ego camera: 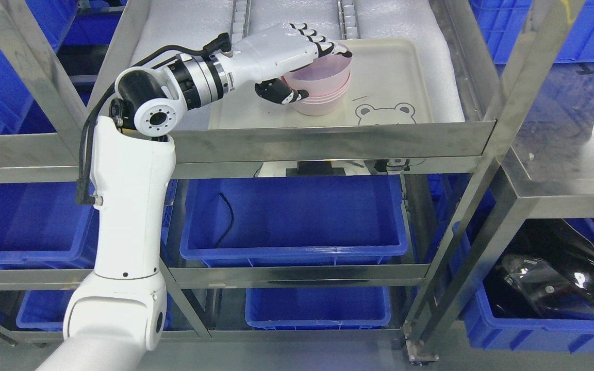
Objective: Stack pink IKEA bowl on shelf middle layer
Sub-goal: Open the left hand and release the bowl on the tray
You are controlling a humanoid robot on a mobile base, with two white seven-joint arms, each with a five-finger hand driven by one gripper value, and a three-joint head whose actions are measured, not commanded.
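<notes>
A pink bowl sits nested on top of other pink bowls, forming a small stack on a cream tray with a bear drawing. The tray lies on the metal shelf layer. My left hand reaches in from the left and is shut on the top pink bowl: its fingers curl over the far rim and the thumb presses the near side wall. The right arm does not show.
Steel shelf posts frame the opening. A blue bin fills the layer below, another blue bin lies lower. More blue bins stand left and right. White foam padding lies under the tray.
</notes>
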